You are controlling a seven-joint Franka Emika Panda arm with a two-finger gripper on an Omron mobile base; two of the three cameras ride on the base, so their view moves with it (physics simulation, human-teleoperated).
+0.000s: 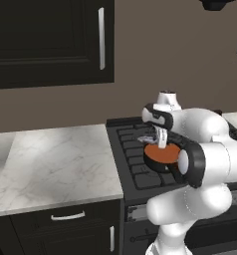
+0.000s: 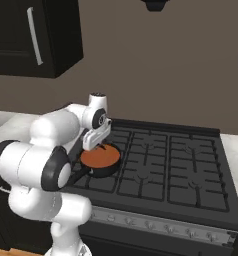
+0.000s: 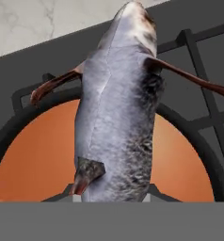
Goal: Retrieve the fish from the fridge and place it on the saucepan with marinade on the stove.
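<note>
Fish [image 3: 116, 113] hangs clamped in my gripper [image 1: 159, 140] over the stove [image 2: 176, 170], whose black grates sit beside a white marble counter [image 1: 46, 164] under dark cabinets [image 1: 51, 40] and a brown wall. Below it, on the near left burner, the saucepan [image 2: 107, 170] holds orange marinade [image 2: 98, 157].

A grey fish [image 3: 116, 113] (reddish-brown fins) over orange-brown marinade [image 3: 34, 155] in a black saucepan [image 3: 198, 146].
</note>
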